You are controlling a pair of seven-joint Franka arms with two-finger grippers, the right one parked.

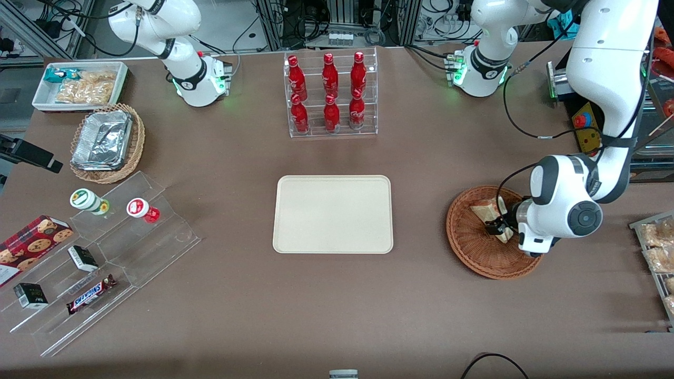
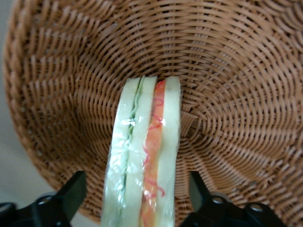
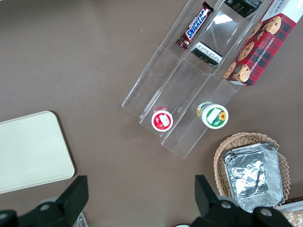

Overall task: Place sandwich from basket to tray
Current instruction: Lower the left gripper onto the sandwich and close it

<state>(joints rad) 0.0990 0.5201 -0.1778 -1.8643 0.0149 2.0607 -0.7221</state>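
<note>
Straddling the sandwich (image 2: 144,156) inside the basket (image 1: 474,247), the gripper (image 1: 499,227) is keeping its jaws spread, not yet gripping. Nothing is lying on the tray (image 1: 333,213); grasping, lifting and carrying are all remaining.

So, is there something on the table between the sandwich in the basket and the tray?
Nothing visible. The gripper is open around the sandwich in the basket, and only bare table lies between it and the tray.

"SNICKERS" on the candy bar (image 1: 90,296)
</note>
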